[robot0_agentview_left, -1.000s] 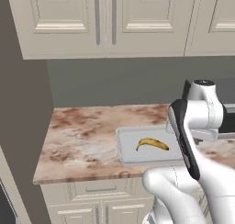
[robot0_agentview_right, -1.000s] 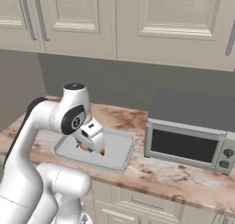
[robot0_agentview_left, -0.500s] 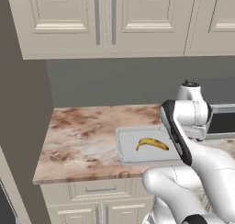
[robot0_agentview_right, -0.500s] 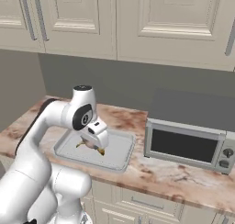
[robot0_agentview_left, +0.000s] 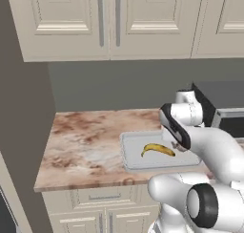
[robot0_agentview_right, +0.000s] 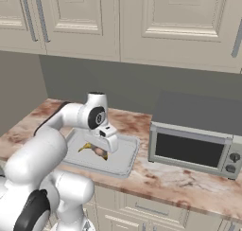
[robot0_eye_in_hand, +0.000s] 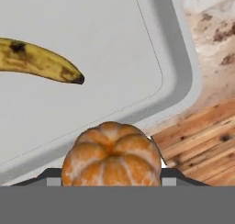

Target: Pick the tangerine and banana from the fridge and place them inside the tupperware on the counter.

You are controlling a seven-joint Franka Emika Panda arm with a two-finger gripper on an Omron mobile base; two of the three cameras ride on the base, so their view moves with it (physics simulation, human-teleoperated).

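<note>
Tangerine (robot0_eye_in_hand: 111, 155) sits clamped in the claw (robot0_agentview_right: 105, 149) above the tupperware (robot0_eye_in_hand: 181, 76) rim; released here, it could roll out past the banana (robot0_eye_in_hand: 39, 58) onto the worktop (robot0_agentview_left: 86, 146).

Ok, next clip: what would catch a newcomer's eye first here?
Most striking is the round orange tangerine gripped between the fingers, hanging above the rim of the shallow pale grey tupperware tray on the pinkish marbled counter. Next is the small curved yellow banana, lying inside that tray. A silver toaster oven stands on the counter beside the tray.
</note>
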